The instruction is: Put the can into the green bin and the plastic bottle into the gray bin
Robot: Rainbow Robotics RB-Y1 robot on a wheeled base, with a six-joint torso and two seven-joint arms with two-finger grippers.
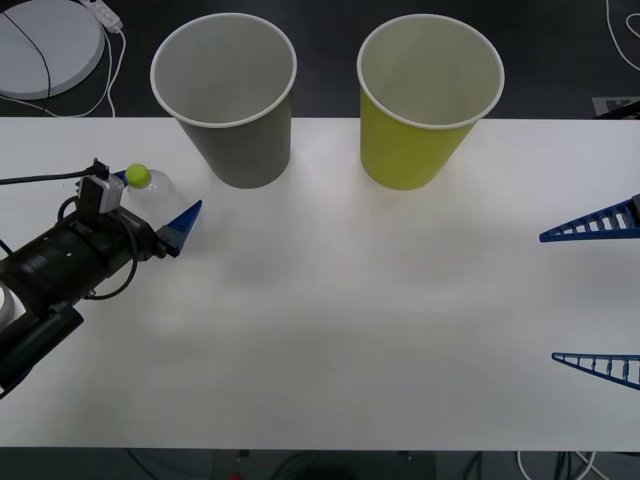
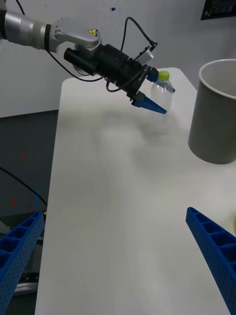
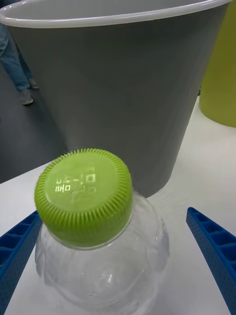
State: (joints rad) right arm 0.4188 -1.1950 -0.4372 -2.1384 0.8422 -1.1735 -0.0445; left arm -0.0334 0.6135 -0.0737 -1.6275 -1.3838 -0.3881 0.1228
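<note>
On the white worktop [image 1: 330, 330], the left end effector [image 1: 160, 215] sits at the left of the front view, its blue fingers [image 3: 211, 246] spread apart on either side of the plastic bottle [image 1: 150, 197] without visibly pressing it. The bottle stands upright on the worktop, lime-green cap [image 3: 83, 194] up, near the gray bin [image 1: 232, 100] at upper left of centre. The green bin [image 1: 425, 105] stands beside the gray one, to its right, apart from it. The right end effector [image 1: 600, 295] waits open at the right edge, well apart from the bins.
</note>
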